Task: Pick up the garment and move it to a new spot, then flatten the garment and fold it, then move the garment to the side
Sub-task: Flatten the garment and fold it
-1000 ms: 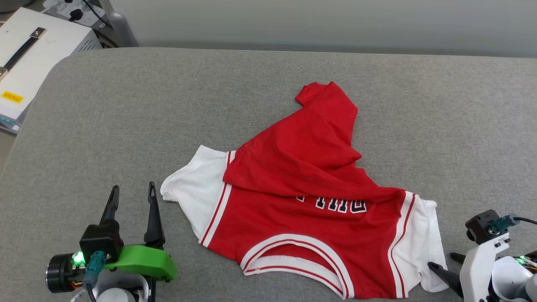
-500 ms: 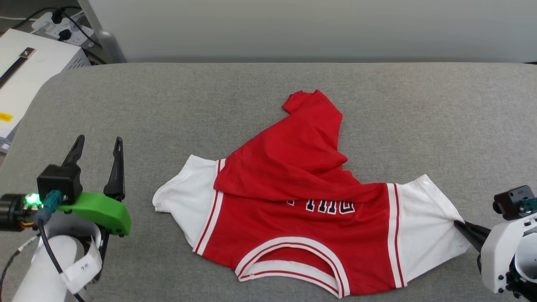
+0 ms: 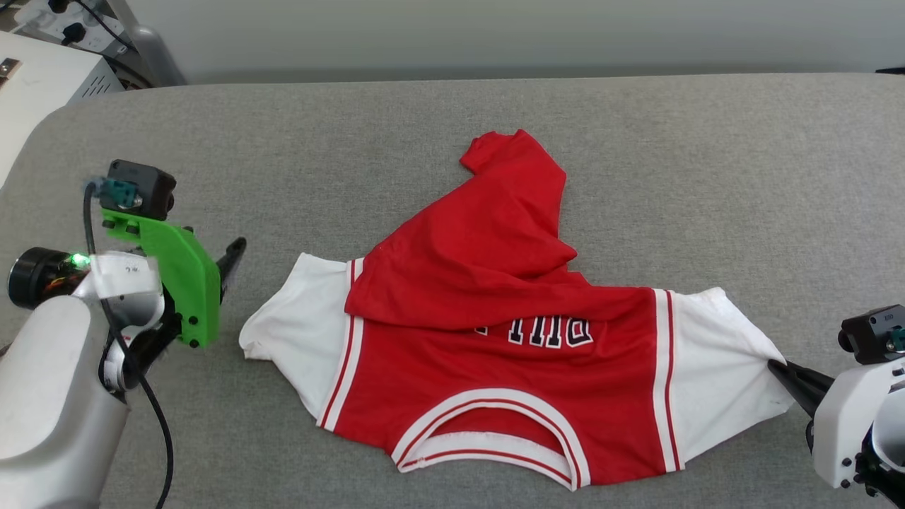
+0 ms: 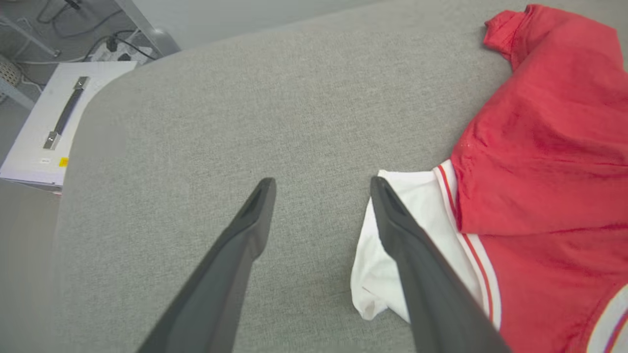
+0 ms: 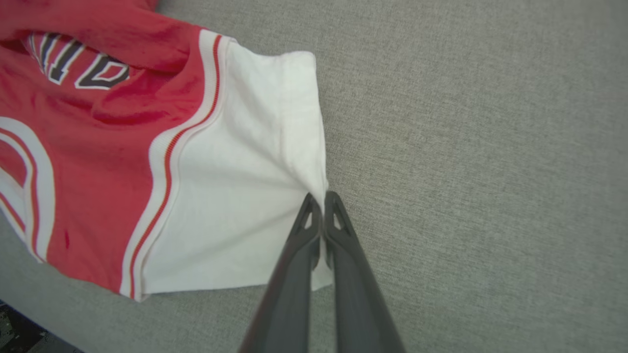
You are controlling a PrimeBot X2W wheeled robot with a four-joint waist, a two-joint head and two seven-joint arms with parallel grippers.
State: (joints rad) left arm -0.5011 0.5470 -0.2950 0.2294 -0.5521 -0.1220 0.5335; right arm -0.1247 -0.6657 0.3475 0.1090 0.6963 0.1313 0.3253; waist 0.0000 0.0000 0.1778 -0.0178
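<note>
Got red short-sleeved jersey T-shirt (image 3: 495, 353) lying rumpled mid grey fabric-covered table (image 3: 353, 141), with lower body flopped over its lettering. Pinching edge of right-hand white sleeve (image 5: 245, 186) with right jaws pressed together. Holding left jaws spread wide, empty, just beside left-hand white sleeve (image 4: 370, 279).

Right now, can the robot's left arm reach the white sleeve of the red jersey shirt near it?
Probably yes. The open left gripper hovers right beside the white sleeve of the red jersey shirt, and nothing lies between them.
</note>
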